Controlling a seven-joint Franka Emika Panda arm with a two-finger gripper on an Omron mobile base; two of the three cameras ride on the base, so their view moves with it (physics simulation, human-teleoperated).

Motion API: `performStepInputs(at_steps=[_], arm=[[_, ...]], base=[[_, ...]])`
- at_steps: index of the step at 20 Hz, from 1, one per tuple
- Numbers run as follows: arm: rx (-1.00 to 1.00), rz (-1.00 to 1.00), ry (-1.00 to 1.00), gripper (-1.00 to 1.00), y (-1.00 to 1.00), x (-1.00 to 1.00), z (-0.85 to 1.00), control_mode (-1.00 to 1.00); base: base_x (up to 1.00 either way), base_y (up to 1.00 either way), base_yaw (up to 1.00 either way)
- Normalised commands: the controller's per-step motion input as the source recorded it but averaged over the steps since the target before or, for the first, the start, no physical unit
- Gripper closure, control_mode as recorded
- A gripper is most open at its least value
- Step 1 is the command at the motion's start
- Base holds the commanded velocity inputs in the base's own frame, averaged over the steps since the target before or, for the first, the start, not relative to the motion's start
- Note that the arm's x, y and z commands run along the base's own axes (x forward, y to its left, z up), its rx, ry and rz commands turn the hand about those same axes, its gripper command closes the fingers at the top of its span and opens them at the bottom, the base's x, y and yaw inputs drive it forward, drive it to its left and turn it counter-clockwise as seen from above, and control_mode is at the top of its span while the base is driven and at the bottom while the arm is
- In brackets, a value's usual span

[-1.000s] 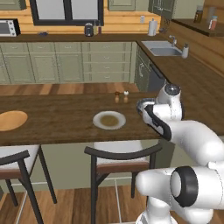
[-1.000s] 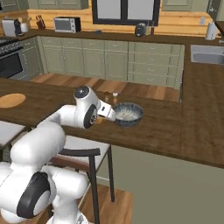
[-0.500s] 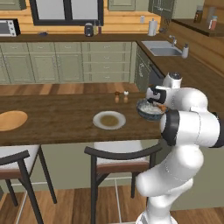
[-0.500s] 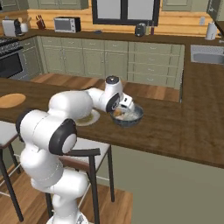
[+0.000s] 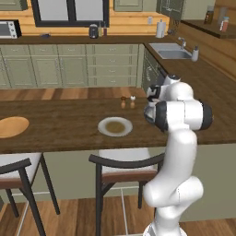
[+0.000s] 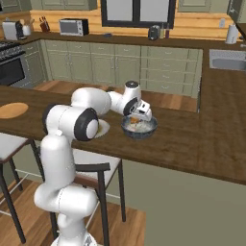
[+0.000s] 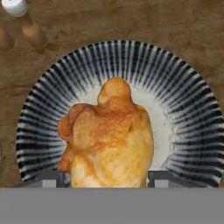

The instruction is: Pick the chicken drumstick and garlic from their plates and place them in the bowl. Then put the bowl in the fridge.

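Observation:
My gripper (image 7: 105, 177) is shut on the chicken drumstick (image 7: 109, 140), a golden-orange lump held between the two finger tips right over the bowl (image 7: 131, 52). From the right base view, the gripper (image 6: 139, 115) hangs just above the dark bowl (image 6: 144, 132), with the drumstick (image 6: 136, 118) at its rim level. A pale patch lies in the bowl under the meat; I cannot tell whether it is the garlic. The grey-white plate (image 5: 115, 126) and the orange-tan plate (image 5: 11, 126) both lie bare on the counter. The fridge is out of view.
Two small shakers (image 5: 127, 102) stand just behind the grey-white plate, both partly showing in the hand view (image 7: 15, 6). Bar stools (image 5: 124, 161) sit under the counter's near edge. A sink (image 5: 173, 50) is on the far right counter.
The arm has swung up and forward, carrying the drumstick from beside the bowl to directly over it. The upright arm now hides the bowl in the left base view.

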Motion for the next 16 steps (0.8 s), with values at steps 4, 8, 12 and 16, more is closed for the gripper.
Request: performStepInputs(at_steps=[4,8,12,16], arm=[[0.0,0.0,0.06,1.0,-0.14,0.52,-0.57,-1.0],[0.0,0.0,0.05,1.0,-0.1,0.53,-0.36,-1.0],[0.0,0.0,0.08,-1.0,-0.01,0.32,-0.38,-1.0],[0.0,0.0,0.02,-1.0,0.0,0.0,-0.03,-1.0]], base=[[0.0,0.0,0.0],[0.0,0.0,0.0],[0.0,0.0,0.0],[0.0,0.0,0.0]])
